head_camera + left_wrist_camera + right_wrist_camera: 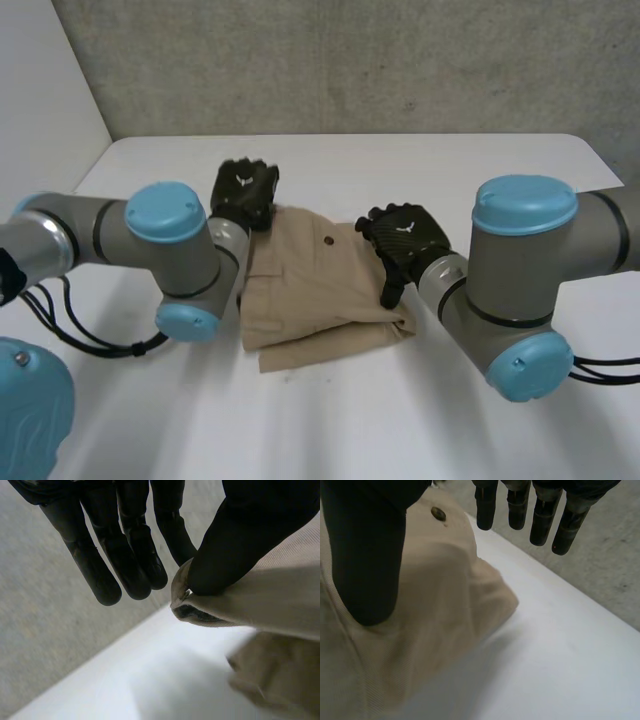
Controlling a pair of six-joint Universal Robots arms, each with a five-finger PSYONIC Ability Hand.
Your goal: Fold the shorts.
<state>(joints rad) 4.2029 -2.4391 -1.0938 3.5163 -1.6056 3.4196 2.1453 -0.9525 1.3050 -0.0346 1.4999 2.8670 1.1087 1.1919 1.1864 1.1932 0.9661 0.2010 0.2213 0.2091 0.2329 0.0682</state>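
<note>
The shorts (310,290) are beige twill, lying rumpled at the middle of the white table (480,170) between the two arms; the near edge shows stacked layers, one hem lapping over another; a small dark button (330,241) sits on the upper face near the far edge, with stitched seams running down from it.

The left hand (245,192) is at the far left corner of the shorts; in its wrist view the thumb (240,545) presses a rolled bit of the cloth's edge against one finger, so it pinches that corner and holds it off the table, while the other fingers (130,555) hang straight and close together beside it.

The right hand (405,238) is at the right edge of the shorts; its thumb (365,555) lies over the cloth near the button, and its fingers (520,505) are straight and slightly spread past the cloth's edge, above bare table, gripping nothing.

Each hand has a small white mark on its back; it is too small to read; no other writing shows.
</note>
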